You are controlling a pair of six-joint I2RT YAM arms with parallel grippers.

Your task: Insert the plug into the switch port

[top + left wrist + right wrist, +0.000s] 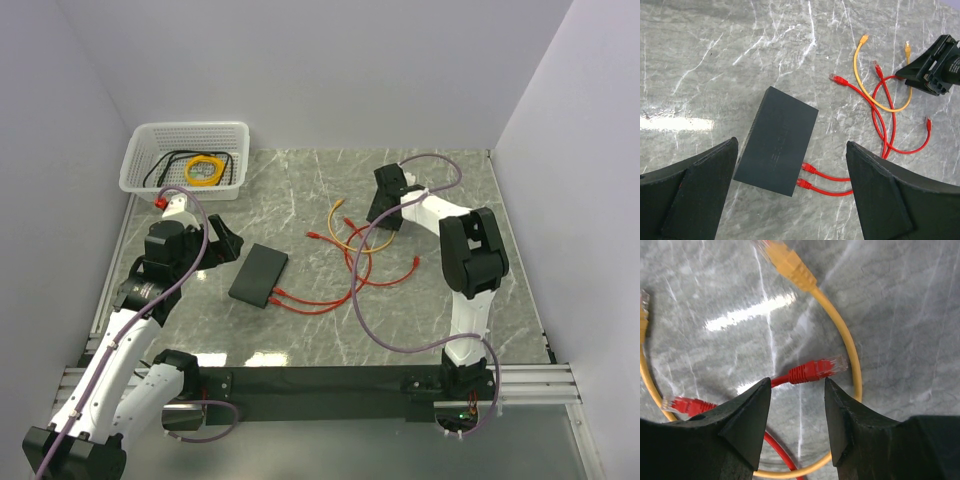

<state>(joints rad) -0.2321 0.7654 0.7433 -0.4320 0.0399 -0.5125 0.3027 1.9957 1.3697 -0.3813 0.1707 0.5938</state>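
The black switch box point(258, 275) lies flat left of centre, also in the left wrist view point(776, 147). Two red plugs point(807, 168) sit in its near-right side; the ports themselves are hidden. My left gripper point(792, 200) is open and empty above the box point(225, 245). My right gripper point(797, 390) is open low over the cord tangle point(385, 212). A loose red plug point(817, 369) lies on the table just beyond its fingertips, not gripped. It shows by the right gripper in the left wrist view point(876, 65).
A yellow cord point(850, 340) loops round the red plug, its connector point(787, 262) further off. Other loose red plugs point(836, 77) point(928, 121) lie nearby. A white mesh basket point(140, 150) with coiled cords stands at the back left. Grey walls surround the table.
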